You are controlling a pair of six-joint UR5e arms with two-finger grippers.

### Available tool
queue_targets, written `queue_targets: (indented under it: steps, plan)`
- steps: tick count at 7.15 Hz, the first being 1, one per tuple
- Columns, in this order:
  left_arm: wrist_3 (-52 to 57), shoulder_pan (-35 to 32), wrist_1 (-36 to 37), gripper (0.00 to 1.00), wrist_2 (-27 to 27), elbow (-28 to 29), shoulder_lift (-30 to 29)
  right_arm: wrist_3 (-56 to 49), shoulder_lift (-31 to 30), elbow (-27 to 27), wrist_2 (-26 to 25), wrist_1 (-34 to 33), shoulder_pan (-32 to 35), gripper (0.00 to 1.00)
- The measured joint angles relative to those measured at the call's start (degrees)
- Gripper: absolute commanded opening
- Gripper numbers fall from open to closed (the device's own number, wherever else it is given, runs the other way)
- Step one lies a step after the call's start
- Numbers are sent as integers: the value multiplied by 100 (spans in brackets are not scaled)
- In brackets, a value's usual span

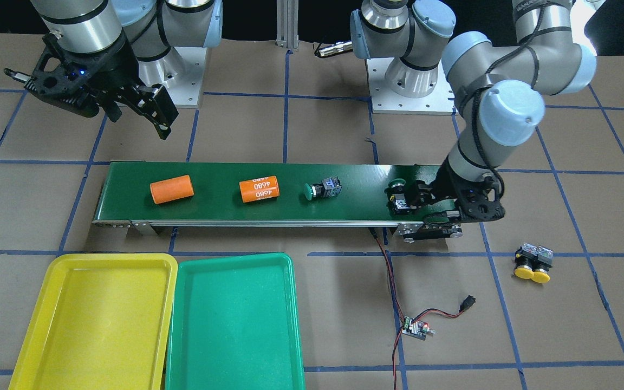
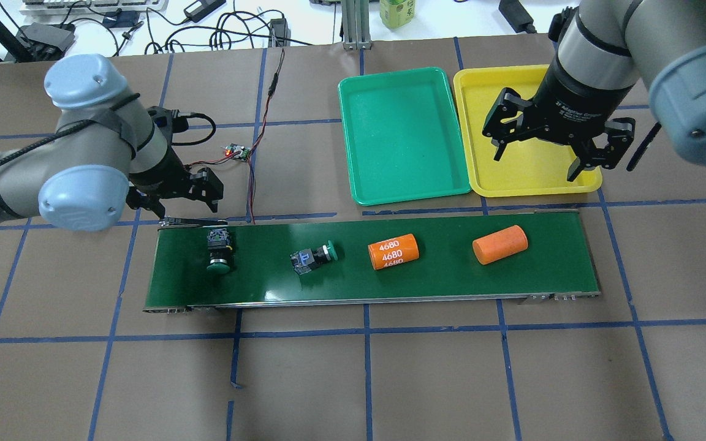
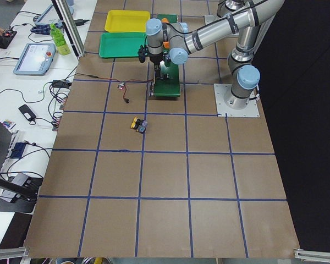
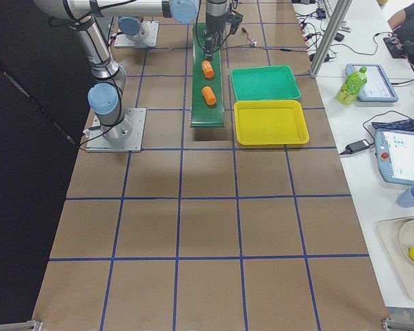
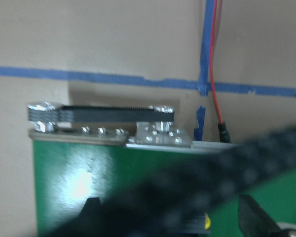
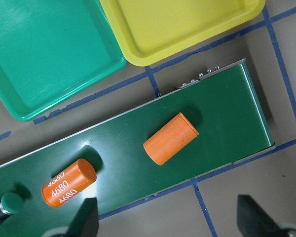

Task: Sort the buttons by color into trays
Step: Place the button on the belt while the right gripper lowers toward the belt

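Overhead: the left claw (image 2: 178, 197) hangs spread at the far edge of the belt's (image 2: 451, 278) end, near a green button (image 2: 219, 251) but apart from it. A second green button (image 2: 313, 257) lies further along the belt. The right claw (image 2: 537, 156) is spread high above the belt's other end; the yellow tray (image 2: 472, 122) sits just beside the green tray (image 2: 402, 184).

Front: two yellow buttons (image 1: 532, 264) lie together on the bench (image 1: 344, 325), off the belt, on the left arm's side.

Wrist views: each claw's fingertips stand wide apart.
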Motion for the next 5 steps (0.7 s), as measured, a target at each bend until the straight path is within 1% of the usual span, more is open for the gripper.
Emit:
queue_targets:
  steps: [1, 2, 4, 5]
  plan:
    - [652, 420, -126, 100, 7, 430, -306, 276, 4, 5, 2, -53, 9, 100]
    - [1413, 888, -98, 100, 0, 749, -663, 773, 7, 13, 16, -64, 29, 100]
    - [2978, 1776, 345, 100, -9, 1215, -1364, 2119, 18, 63, 185, -156, 252, 100]
    - [3430, 2100, 507, 100, -16, 1366, -1653, 2658, 31, 104, 211, -327, 410, 100]
